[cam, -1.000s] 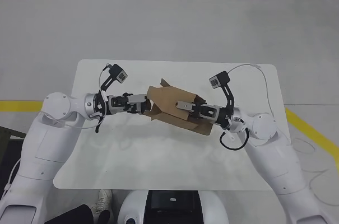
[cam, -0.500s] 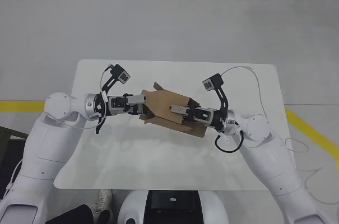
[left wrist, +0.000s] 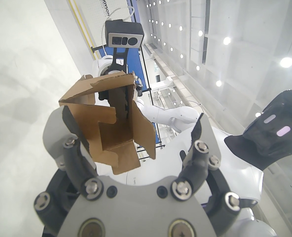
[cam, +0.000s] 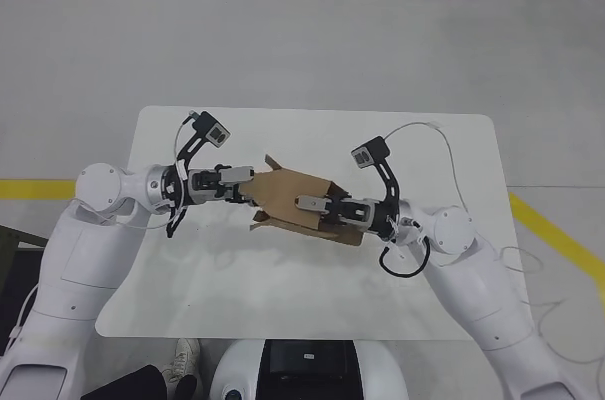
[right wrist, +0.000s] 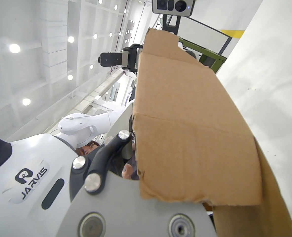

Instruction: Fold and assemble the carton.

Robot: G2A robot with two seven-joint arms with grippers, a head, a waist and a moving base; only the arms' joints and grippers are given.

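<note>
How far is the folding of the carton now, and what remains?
Done: the brown cardboard carton is opened into a hollow box shape. In hand: the right gripper pinches one wall; the left gripper is open at the end flaps. Remaining: those flaps stand unfolded.

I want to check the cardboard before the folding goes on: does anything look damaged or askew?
Yes. The carton has ragged, torn-looking edges, visible from both wrist views, and its end flaps splay at uneven angles by the open left gripper. Nothing else stands out.
</note>
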